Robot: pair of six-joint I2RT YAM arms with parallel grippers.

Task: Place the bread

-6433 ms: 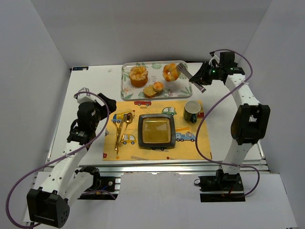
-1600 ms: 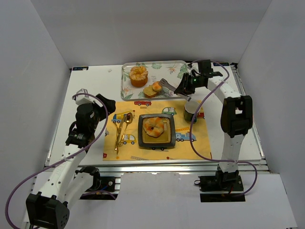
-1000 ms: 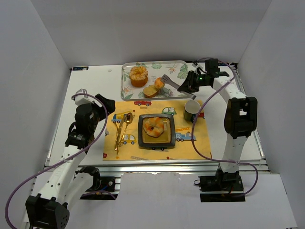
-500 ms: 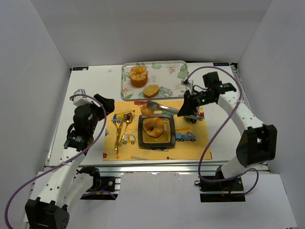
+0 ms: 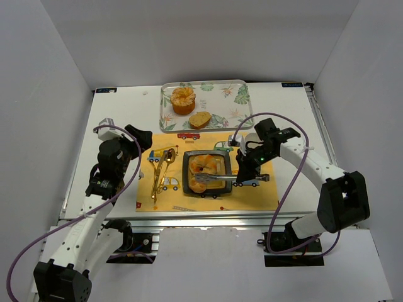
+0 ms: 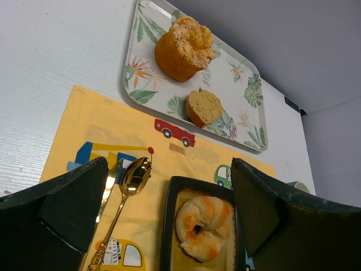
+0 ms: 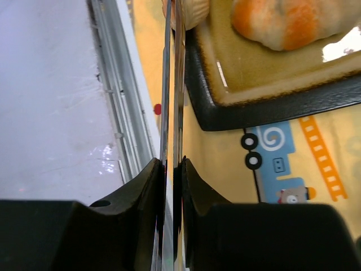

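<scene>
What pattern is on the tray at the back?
Tropical leaves and flowers on white. The tray shows best in the left wrist view.

Top edge crops the bread between tongs.

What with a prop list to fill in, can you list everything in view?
rolls: two, golden brown, one lying in the plate, one between the tongs' tips at its near edge
cake: one, orange, tray's left part
slice: one, pale tan, tray's near edge
tray: one, white with leaf print, far side of the table
plate: one, dark, square, middle of the mat
mat: one, yellow with vehicles, in front of the tray
spoon: one, gold, mat's left part, another gold piece beside it
tongs: one pair, silver, over the plate
mug: one, mostly hidden behind the right arm
table: one, white
left gripper: open, empty, left of the mat
right gripper: shut on the tongs, right of the plate
</scene>
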